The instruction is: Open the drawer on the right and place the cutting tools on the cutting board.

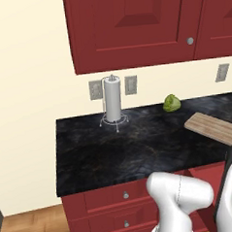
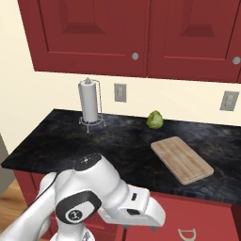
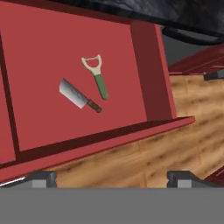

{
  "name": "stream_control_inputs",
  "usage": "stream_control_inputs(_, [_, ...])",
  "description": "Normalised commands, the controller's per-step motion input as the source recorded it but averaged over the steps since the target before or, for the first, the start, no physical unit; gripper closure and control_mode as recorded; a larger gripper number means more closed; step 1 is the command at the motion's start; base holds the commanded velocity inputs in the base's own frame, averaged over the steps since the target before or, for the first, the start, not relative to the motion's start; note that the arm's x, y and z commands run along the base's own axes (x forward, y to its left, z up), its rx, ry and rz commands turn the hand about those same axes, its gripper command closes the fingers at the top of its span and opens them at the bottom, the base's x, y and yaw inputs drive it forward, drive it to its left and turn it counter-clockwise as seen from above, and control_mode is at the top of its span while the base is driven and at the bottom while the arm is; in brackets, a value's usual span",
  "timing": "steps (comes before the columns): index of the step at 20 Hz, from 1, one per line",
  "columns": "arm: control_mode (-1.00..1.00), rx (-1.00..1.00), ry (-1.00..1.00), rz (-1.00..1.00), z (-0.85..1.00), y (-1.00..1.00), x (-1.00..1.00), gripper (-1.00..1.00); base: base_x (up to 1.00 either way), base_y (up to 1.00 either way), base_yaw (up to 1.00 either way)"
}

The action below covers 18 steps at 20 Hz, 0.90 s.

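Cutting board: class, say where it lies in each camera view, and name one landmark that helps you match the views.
Left base view: cutting board at the right edge, below-right of the green vegetable.
Right base view: right of centre, in front of the green vegetable.
Hand view: aimed into the open drawer instead.
Shared landmark: the green vegetable.

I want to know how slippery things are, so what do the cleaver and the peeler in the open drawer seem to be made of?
Cleaver: grey blade that looks like dull metal, with a brown handle, probably wood. Peeler: pale cream head, plastic or light metal by its look, on a matte green handle, likely plastic. Both lie on the flat, matte red floor of the drawer.
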Motion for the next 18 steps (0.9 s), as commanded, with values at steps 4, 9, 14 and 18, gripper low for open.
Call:
stream_control_inputs(4, [-1.0,0.23,0.13,0.02,-0.63,0.32,0.09,-1.0,0.0,0.0,0.0])
stream_control_inputs(9, [-1.0,0.18,0.07,0.04,-0.65,0.41,0.5,-1.0,0.0,0.0,0.0])
stream_control_inputs(14, [-1.0,-0.02,-0.03,0.03,-0.59,0.07,0.53,-1.0,0.0,0.0,0.0])
stream_control_inputs(18, [-1.0,-0.04,0.0,0.05,-0.7,-0.04,0.53,-1.0,0.0,0.0,0.0])
